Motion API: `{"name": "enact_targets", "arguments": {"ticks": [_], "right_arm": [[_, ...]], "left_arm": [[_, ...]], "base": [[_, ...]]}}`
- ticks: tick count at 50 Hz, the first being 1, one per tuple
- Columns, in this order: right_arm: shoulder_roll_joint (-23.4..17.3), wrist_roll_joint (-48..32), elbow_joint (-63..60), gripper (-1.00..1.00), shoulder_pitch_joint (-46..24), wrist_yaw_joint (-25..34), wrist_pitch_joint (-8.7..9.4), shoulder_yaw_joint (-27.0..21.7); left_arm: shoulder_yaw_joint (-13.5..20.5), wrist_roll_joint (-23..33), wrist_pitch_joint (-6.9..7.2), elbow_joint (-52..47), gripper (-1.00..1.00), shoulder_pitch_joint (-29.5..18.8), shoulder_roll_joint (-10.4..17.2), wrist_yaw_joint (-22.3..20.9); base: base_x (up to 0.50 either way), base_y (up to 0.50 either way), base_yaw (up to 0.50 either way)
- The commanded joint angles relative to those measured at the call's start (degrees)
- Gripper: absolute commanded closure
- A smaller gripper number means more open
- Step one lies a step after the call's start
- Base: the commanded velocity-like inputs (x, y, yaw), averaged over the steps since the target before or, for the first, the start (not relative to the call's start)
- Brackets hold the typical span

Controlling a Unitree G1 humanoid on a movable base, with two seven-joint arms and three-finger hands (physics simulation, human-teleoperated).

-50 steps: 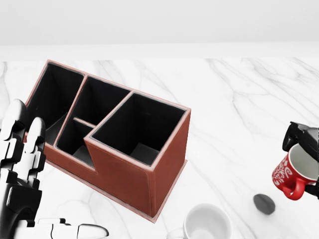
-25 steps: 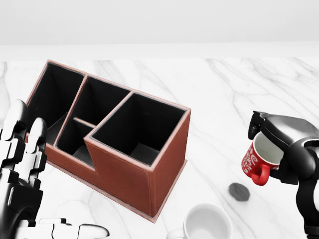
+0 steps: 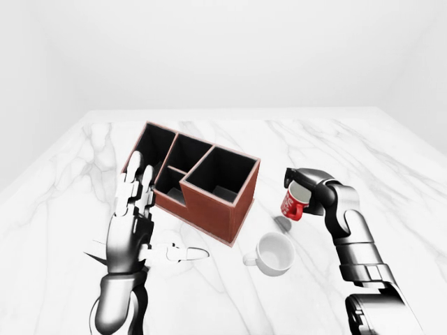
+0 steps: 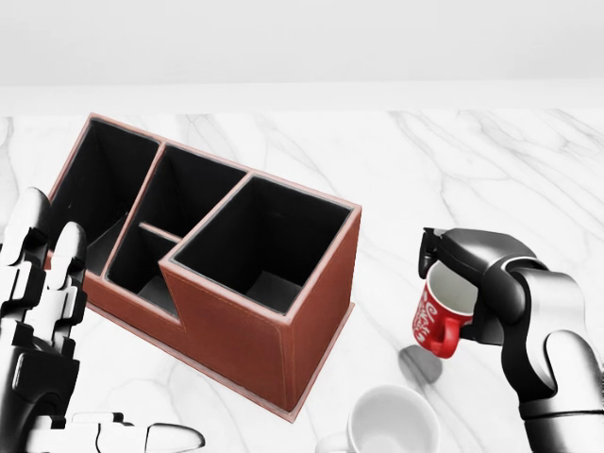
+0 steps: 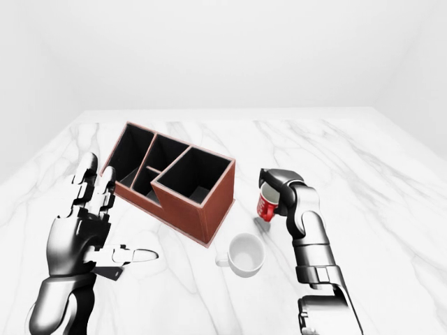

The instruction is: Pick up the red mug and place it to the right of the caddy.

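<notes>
You had two mugs on the white marble table (image 4: 491, 160). Your right hand (image 4: 472, 274) had its fingers clamped on the one red mug with white lettering (image 4: 440, 311), lifted off the table at the head view's right, near the single brown four-compartment leather caddy (image 4: 212, 255). One white ceramic mug (image 4: 392, 423) stood at bottom centre. Your left hand (image 3: 133, 223) hung with fingers close together and thumb out.

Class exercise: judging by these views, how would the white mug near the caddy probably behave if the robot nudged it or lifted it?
The white mug stands upright on a wide base, so it would probably slide, not tip. It looks rigid and glossy, possibly slippery. Its handle would likely make a push turn it.
</notes>
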Motion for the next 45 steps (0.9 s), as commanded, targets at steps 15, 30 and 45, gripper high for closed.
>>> {"name": "enact_targets", "arguments": {"ticks": [15,30,45], "right_arm": [[1.54,3.00,14.22,1.00,-8.15,-4.94,0.00,2.29],[2.07,5.02,23.73,1.00,-10.36,-13.10,0.00,3.65],[3.03,7.84,35.57,1.00,-15.66,-22.54,0.00,4.70]], "left_arm": [[0.17,-0.10,0.00,0.84,-1.00,-0.33,0.00,-0.12],[-0.15,-0.02,0.00,0.00,-1.00,0.12,0.01,-0.01],[-0.59,0.16,0.00,0.44,-1.00,0.24,0.05,0.13]], "base": [[0.00,0.00,0.00],[0.00,0.00,0.00],[0.00,0.00,0.00]]}}
